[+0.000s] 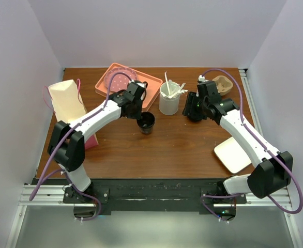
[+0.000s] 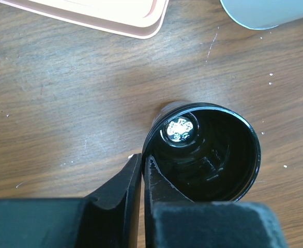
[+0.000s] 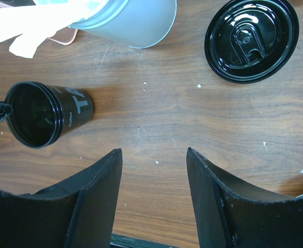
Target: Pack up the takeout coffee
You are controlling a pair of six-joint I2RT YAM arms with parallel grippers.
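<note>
My left gripper (image 2: 142, 170) is closed on the rim of the open coffee cup (image 2: 218, 150), one finger inside the wall and one outside. The cup stands upright mid-table, near the pink tray (image 1: 121, 82). My right gripper (image 3: 154, 191) hangs open and empty over the table (image 3: 193, 124), with the lid (image 3: 252, 39) lying flat just beyond it. Held by one thin paper edge, the cup could buckle, slip or swing over when lifted, and it may then sit crooked for the lid.

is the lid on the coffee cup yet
No, the cup stands open with its dark inside showing, and the black lid lies apart from it on the table.
</note>
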